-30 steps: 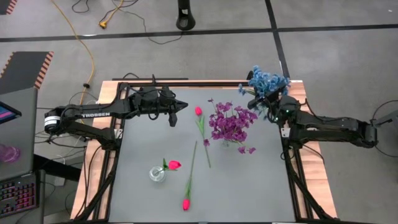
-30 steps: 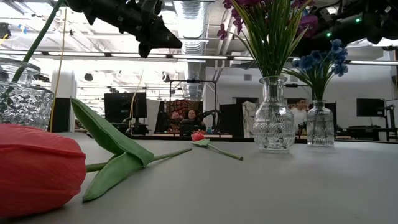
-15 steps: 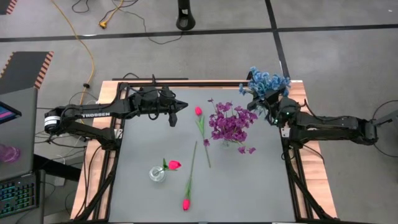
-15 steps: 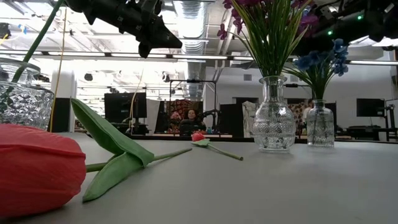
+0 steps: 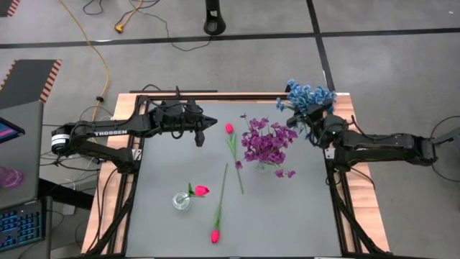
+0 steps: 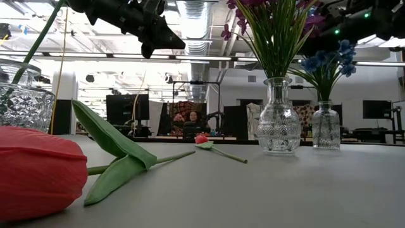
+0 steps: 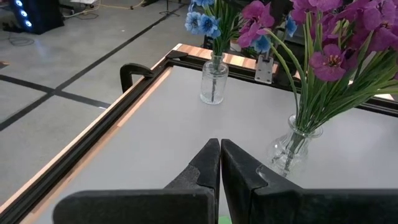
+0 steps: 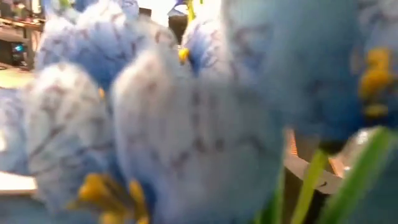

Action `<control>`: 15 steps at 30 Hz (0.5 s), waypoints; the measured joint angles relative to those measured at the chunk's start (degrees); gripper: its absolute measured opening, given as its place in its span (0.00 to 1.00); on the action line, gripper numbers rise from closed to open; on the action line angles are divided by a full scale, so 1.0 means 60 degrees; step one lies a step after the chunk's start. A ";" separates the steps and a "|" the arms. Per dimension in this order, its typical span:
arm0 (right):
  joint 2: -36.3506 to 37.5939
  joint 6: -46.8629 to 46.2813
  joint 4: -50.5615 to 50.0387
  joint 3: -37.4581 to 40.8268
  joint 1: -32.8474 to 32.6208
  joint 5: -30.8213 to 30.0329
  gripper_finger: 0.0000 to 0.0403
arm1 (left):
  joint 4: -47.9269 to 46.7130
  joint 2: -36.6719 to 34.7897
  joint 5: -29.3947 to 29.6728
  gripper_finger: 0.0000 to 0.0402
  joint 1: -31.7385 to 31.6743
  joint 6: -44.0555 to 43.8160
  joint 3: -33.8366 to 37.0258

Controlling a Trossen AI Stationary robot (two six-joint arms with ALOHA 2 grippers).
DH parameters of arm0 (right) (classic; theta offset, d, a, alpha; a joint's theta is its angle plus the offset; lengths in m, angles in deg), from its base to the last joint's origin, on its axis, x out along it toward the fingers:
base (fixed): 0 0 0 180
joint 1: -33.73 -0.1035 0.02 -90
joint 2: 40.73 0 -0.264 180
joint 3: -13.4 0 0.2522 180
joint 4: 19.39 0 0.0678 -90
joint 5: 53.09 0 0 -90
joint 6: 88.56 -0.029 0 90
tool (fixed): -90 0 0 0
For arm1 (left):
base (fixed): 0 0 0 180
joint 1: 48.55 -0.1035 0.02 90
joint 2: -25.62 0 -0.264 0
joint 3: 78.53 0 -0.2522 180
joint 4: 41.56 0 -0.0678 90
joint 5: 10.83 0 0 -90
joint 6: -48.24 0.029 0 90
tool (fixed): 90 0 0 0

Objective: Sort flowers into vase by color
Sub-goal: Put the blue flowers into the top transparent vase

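Blue flowers [image 5: 310, 95] stand in a small glass vase [image 6: 326, 126] at the table's far right corner. My right gripper [image 5: 310, 117] is pushed in among them, and blue blossoms [image 8: 155, 124] fill its wrist view. Purple flowers [image 5: 267, 140] stand in a glass vase [image 6: 278, 120] at mid-table. One pink tulip [image 5: 201, 191] sits in a small vase [image 5: 181, 201]. Two more tulips [image 5: 230, 129] [image 5: 214, 235] lie flat on the table. My left gripper [image 7: 220, 149] is shut and hovers near the far left, touching nothing.
The grey table top is edged by a black frame [image 5: 338, 194] and wooden borders. A clamp [image 7: 134, 71] sits on the far rail. Bare table lies between the lying tulips and the right rail. People sit in the room behind [image 6: 193, 120].
My right arm has edged slightly toward the table's left, staying in the blue bunch. Its gripper has opened wider, and the blue flowers have shifted a little. Nothing else has moved.
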 joint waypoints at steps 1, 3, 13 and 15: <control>0.0049 -0.0003 0.0003 0.0000 -0.0059 -0.0139 0.53 | 0.0000 0.0000 0.0000 0.00 -0.0001 0.0000 0.0000; 0.0215 -0.0006 0.0003 0.0000 -0.0173 -0.0203 0.53 | 0.0000 0.0000 0.0000 0.00 -0.0002 0.0000 0.0000; 0.1233 0.0044 -0.0356 0.0000 -0.0916 -0.0820 0.53 | 0.0000 0.0000 0.0000 0.00 0.0000 0.0000 0.0000; 0.1377 0.0054 -0.0512 0.0000 -0.1078 -0.0838 0.53 | 0.0000 0.0000 0.0000 0.00 -0.0002 0.0000 0.0000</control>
